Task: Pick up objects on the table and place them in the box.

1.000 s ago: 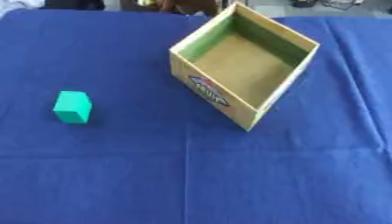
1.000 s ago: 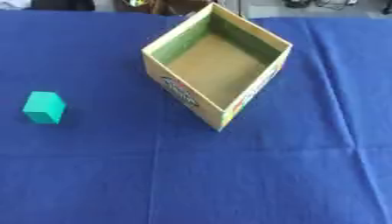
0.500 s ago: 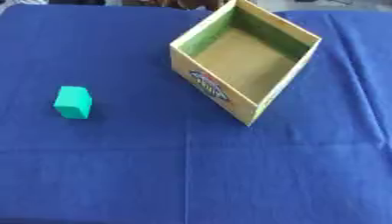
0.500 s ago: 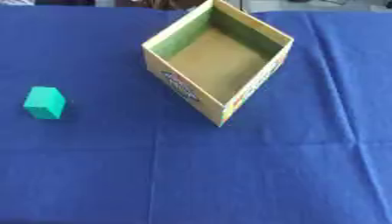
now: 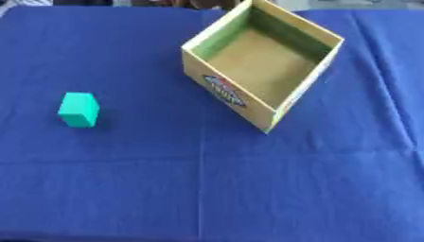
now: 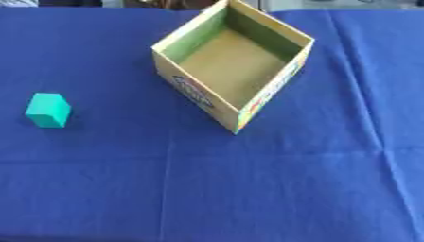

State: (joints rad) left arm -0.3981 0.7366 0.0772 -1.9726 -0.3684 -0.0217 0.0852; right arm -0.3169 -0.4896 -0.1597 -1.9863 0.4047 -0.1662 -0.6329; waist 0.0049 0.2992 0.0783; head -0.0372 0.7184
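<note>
The worktop [image 5: 207, 189], covered in a deep blue cloth with faint fold creases running across and down it, filled nearly the whole of both views; its near edge and both side edges were cut off, and only a thin strip beyond its far edge showed, where some dark and pale shapes lay too blurred to make out. Neither robot hand appeared in either view, so whether they were released or clenched could not be told.

The open-topped cardboard box [image 5: 228, 92], yellowish tan outside with green-tinted inner walls and a bare brown floor, stood upright toward the far edge of the worktop, a little right of its middle, turned so that one corner pointed at the near edge. Its far corner was cut off by the top of the left eye view. A printed label in blue, red and white sat on the near-left wall, its lettering too smeared to read; a strip of coloured print on the near-right wall was just as unclear. Nothing lay inside the box as far as its floor showed.

The small teal green block [image 6: 48, 109], a plain smooth-faced cuboid standing on end with a lighter top face and a darker front, rested on the cloth near the left edge of the worktop, well apart from the box.
</note>
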